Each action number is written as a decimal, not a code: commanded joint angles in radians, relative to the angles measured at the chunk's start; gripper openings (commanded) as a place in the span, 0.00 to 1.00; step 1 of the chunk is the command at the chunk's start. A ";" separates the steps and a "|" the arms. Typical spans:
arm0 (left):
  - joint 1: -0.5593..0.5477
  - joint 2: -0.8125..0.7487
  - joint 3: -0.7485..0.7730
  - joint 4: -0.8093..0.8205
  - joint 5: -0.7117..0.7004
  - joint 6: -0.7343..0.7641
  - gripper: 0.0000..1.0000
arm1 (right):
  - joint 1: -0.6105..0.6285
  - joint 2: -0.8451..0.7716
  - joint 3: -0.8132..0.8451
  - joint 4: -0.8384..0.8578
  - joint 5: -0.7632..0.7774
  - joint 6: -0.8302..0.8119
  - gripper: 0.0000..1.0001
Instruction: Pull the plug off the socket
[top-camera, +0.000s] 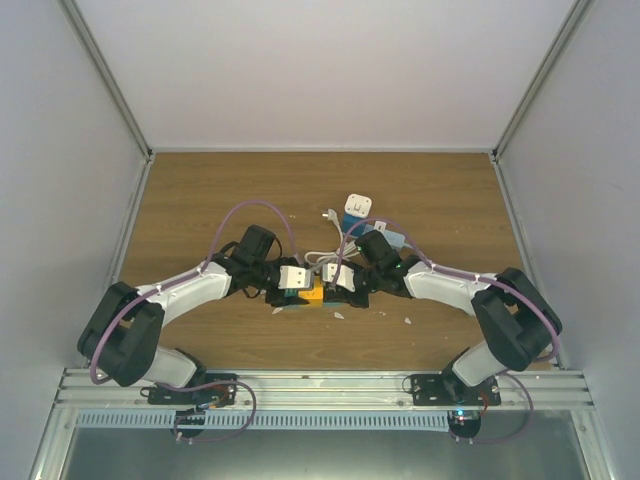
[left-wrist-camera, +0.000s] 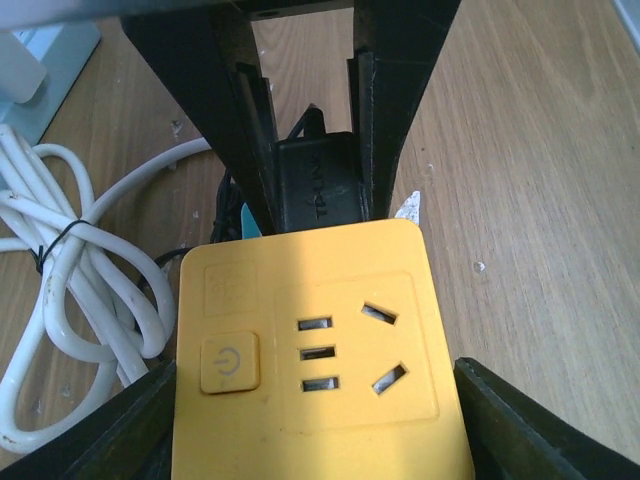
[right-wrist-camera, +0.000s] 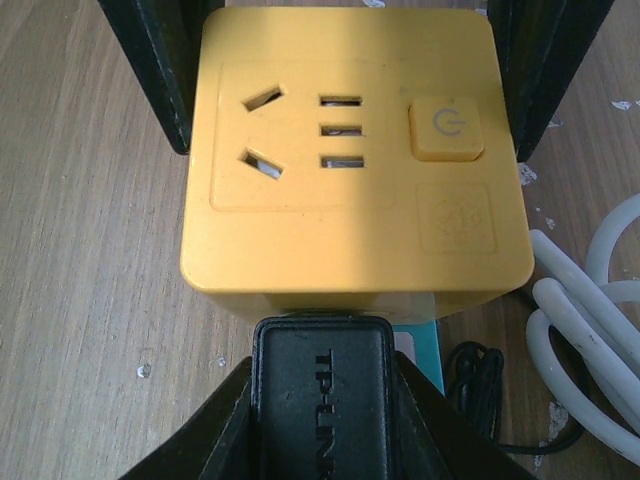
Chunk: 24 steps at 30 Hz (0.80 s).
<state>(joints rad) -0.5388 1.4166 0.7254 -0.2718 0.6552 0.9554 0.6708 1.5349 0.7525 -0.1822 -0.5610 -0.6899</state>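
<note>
Black plug (right-wrist-camera: 320, 400) was gripped by right fingers (right-wrist-camera: 200, 440), yellow socket (right-wrist-camera: 350, 150) by left fingers (left-wrist-camera: 110, 440), left arm (top-camera: 190, 288), right arm (top-camera: 450, 288) angled inward.

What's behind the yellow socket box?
From the left wrist view, a black plug, pinched by the right tool. Its prongs are hidden inside the yellow socket box.

socket (right-wrist-camera: 350, 150): yellow moulded plastic, smooth, slight satin sheen. plug (right-wrist-camera: 322, 400): black plastic, matt, raised lettering on the face. left gripper fingers (left-wrist-camera: 530, 430): black plastic, matt. cable (left-wrist-camera: 70, 290): white sheath, smooth, glossy, a bit grimy. table (right-wrist-camera: 90, 250): wood-grain top, matt, dotted with white flecks. rail (top-camera: 320, 382) at near edge: bare metal, dull brushed look. walls (top-camera: 330, 70): plain white, matt.
</note>
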 joint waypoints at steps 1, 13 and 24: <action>-0.015 -0.004 0.001 0.023 0.058 0.005 0.61 | 0.012 0.007 -0.020 0.000 -0.016 0.022 0.12; 0.011 0.007 0.072 -0.087 0.226 -0.019 0.33 | 0.011 0.057 0.020 -0.058 -0.005 0.053 0.04; 0.014 -0.129 -0.047 0.082 0.201 -0.035 0.29 | 0.012 0.076 0.019 -0.081 0.031 0.095 0.01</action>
<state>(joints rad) -0.5098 1.3788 0.7124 -0.3161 0.7311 0.9287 0.6750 1.5665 0.7815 -0.2085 -0.6106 -0.6273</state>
